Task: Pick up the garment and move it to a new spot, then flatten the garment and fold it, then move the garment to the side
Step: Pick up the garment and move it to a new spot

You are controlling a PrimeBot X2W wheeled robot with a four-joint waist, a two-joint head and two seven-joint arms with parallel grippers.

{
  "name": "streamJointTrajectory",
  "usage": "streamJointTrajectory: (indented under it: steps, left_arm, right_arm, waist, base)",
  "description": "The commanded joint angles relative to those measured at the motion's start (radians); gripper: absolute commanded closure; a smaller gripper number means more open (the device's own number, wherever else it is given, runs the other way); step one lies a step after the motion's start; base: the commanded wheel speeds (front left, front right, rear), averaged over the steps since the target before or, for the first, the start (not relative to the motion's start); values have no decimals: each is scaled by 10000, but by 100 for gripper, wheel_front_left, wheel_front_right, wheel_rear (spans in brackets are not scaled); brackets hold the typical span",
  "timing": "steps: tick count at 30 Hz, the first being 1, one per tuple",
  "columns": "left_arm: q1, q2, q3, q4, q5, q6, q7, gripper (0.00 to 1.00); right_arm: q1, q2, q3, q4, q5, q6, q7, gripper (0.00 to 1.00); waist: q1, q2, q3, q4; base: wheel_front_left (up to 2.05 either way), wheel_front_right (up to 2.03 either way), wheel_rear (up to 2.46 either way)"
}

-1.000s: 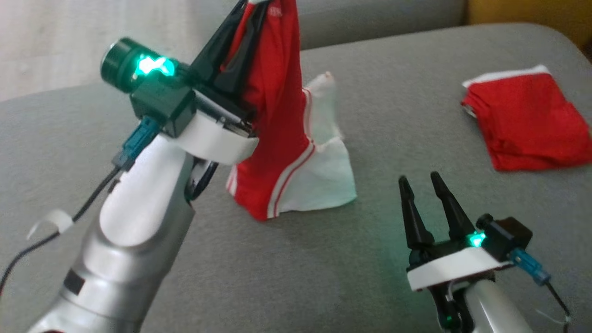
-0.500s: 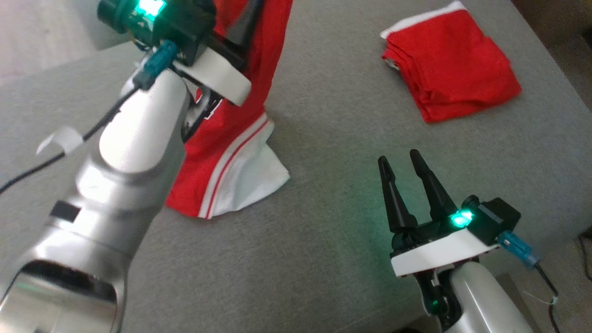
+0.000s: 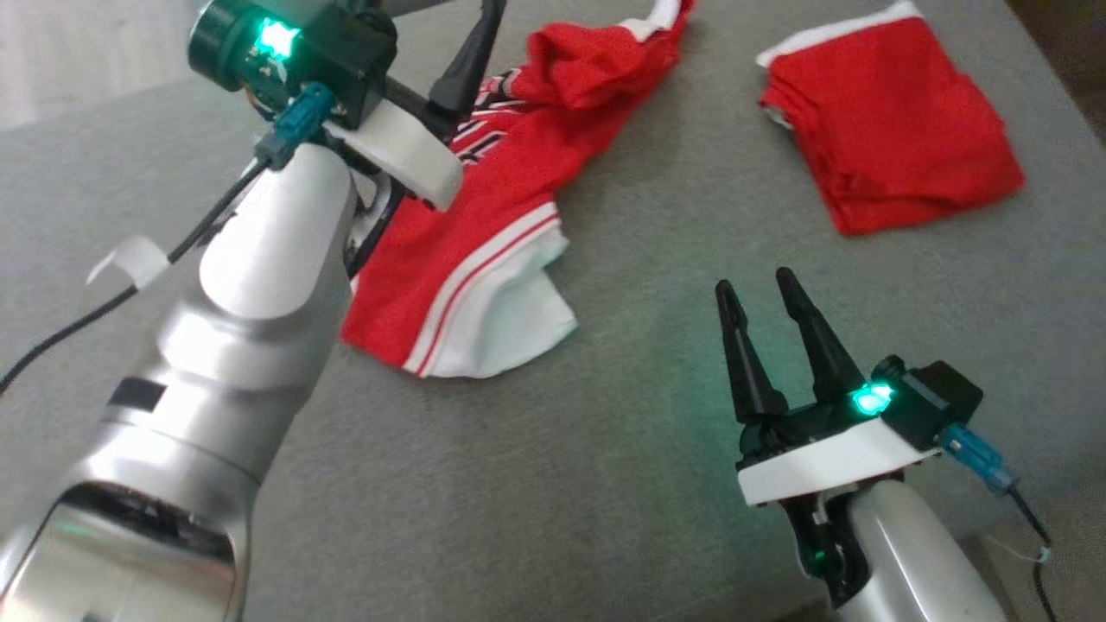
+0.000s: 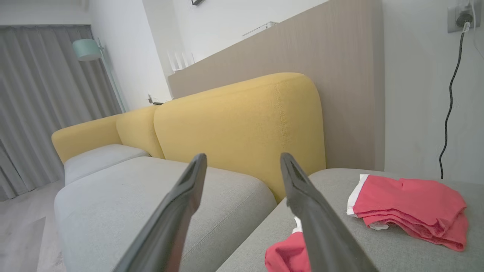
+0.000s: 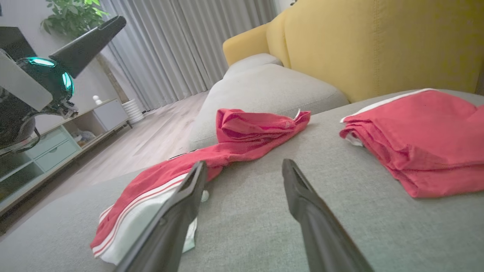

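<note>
Left pincer (image 4: 242, 158): jaws spread wide with nothing between them. It is lifted clear above the cloth, which shows at 5 o'clock in its wrist view.
Right pincer (image 3: 756, 283): also wide and empty. It sits low over bare cushion at 4 o'clock in the head view, fingers pointing to 12 o'clock.
Garment place (image 3: 484, 259): lying loose on the grey sofa seat (image 3: 562, 484), held by neither arm. It is at 10 o'clock from the right pincer and partly under the left forearm in the head view.
Garment look: red sports fabric with white stripes and a white panel. It is stretched in a rough band from a white hem at 7 o'clock to a bunched red end with white trim at 1 o'clock. It is creased and twisted, with the upper end heaped on itself. Dark lettering shows near the left wrist but is unreadable.
Neighbour: a folded red piece (image 3: 890, 164) lies at 1 o'clock from the right pincer, well apart from the garment.
Done, by my reading: the pick-up and the move to a new spot look finished, since the cloth rests on open cushion.
Left to do: flattening has not begun, with the bunched end and twist both needing spreading. Folding and the shift to the side are also untouched.
</note>
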Motion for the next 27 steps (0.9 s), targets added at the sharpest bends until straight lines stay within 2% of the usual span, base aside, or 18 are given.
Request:
streamJointTrajectory:
  steps: [1, 6, 7, 13, 20, 23, 27]
  left_arm:
    - [-91, 245, 373, -532, -78, 24, -54, 0]
    - [752, 337, 572, -1324, -137, 97, -56, 0]
    - [1279, 439, 694, -1733, -163, 199, -57, 0]
    - [3593, 692, 1391, -3067, -501, 906, -57, 0]
    - [6855, 305, 2142, -4658, -904, 1693, -58, 0]
    - [7539, 131, 2247, -4984, -854, 1750, -58, 0]
    - [7670, 17, 2267, -5215, -603, 1694, -58, 0]
  right_arm:
    - [-188, -22, 97, -267, -114, -7, -107, 0]
    - [-62, -22, -223, -148, -284, -7, -107, 0]
    - [15, -22, -354, -95, -377, -7, -107, 0]
    - [302, -22, -721, 28, -606, -7, -107, 0]
    - [718, -22, -1070, 96, -838, -7, -107, 0]
    - [802, -22, -1157, 138, -944, -7, -107, 0]
    - [824, -22, -1260, 223, -1100, -7, -107, 0]
  waist:
    - [0, 0, -232, 508]
    - [0, 0, -576, 1176]
    - [0, 0, -766, 1469]
    - [0, 0, -1280, 2163]
    - [0, 0, -1605, 2704]
    - [0, 0, -1636, 2857]
    - [0, 0, -1661, 2986]
  base:
    - [0, 0, 0]
    - [0, 0, 0]
    - [0, 0, 0]
    - [0, 0, 0]
    - [0, 0, 0]
    - [0, 0, 0]
    - [0, 0, 0]
